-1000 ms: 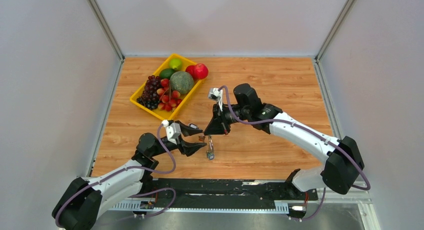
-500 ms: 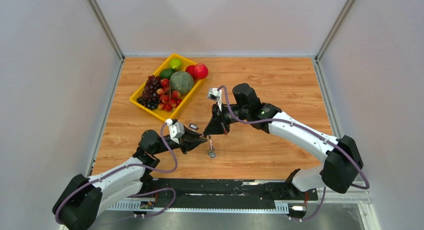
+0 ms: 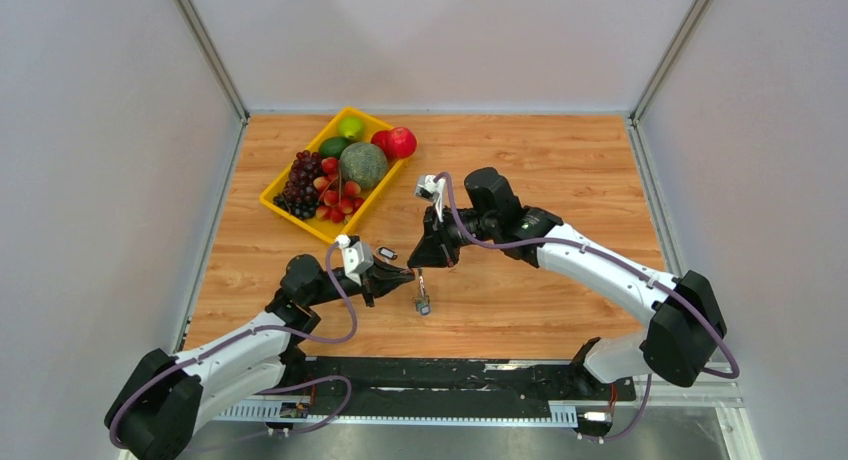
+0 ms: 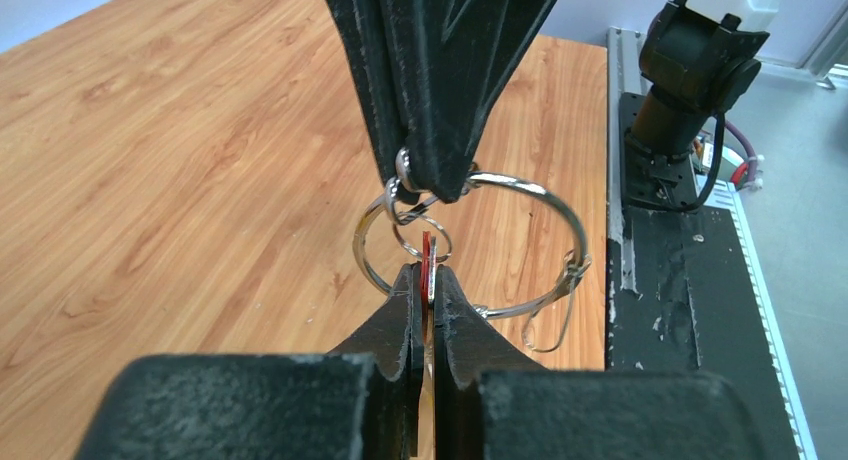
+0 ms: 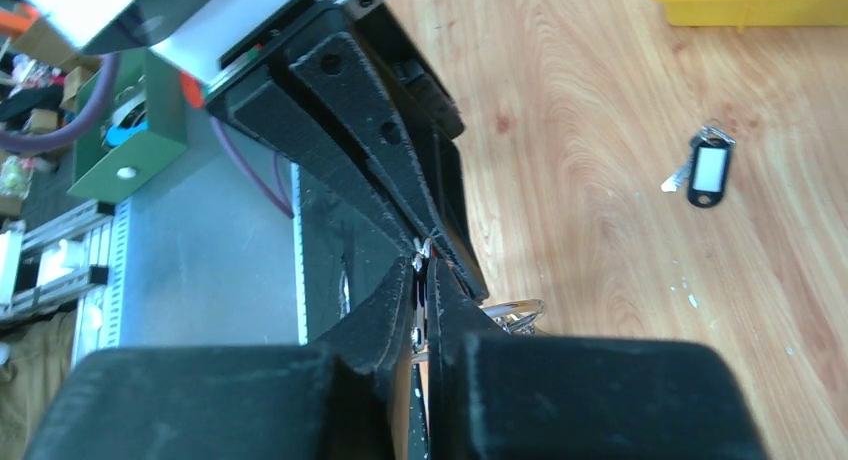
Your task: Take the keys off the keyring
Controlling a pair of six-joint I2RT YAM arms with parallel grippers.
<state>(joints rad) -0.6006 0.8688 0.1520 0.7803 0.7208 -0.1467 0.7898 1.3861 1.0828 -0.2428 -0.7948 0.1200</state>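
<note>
Table: pale wood-grain laminate. We see a few faint scuffs in the right wrist view. Plain grey-white walls close it in on three sides, with slanted metal corner posts where they meet. A black rail runs along the near edge under the arm bases.

Far left of the table there is a yellow tray holding grapes, a melon, red and green fruit.

Both arms meet over the near middle of the table, above the surface.

- Right gripper: fingers pressed together on the keyring, at its upper left arc, and the ring hangs from that pinch. Smaller silver rings cluster at the same spot.
- Left gripper: jaws narrow, nipping a thin red tag edge-on just inside the ring. Its tips sit just beside the right gripper's.
- The keys: a small bunch dangling below the two pincers, over bare wood. We cannot tell the single keys apart from above.
- One loose key with a black-framed tag lies flat on the table just beyond the left gripper, apart from the ring, between the grippers and the tray.
</note>
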